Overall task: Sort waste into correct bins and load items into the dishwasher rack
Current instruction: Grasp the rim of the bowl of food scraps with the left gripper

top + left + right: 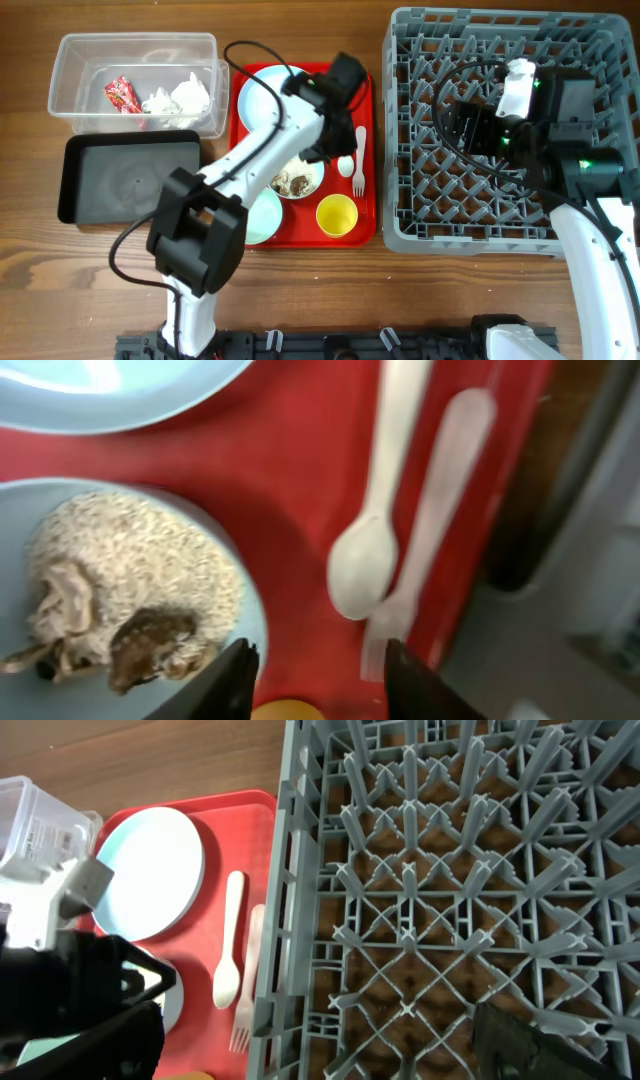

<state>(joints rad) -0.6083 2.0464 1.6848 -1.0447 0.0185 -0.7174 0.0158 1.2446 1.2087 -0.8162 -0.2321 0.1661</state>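
left tool (320,660) narrow-gapped, empty | right tool (460,125) wide, empty | white plastic spoon (383,475): light, stiff, slick; pinch across mid-handle

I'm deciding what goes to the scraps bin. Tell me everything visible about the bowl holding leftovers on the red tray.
The pale blue bowl is round, smooth and plastic-looking, upright on the red tray beside the white spoon. It holds a heap of white rice-like grains with brownish bits at one edge. The left pincer hangs over its rim, jaws apart and empty; whether a finger touches the bowl cannot be told.
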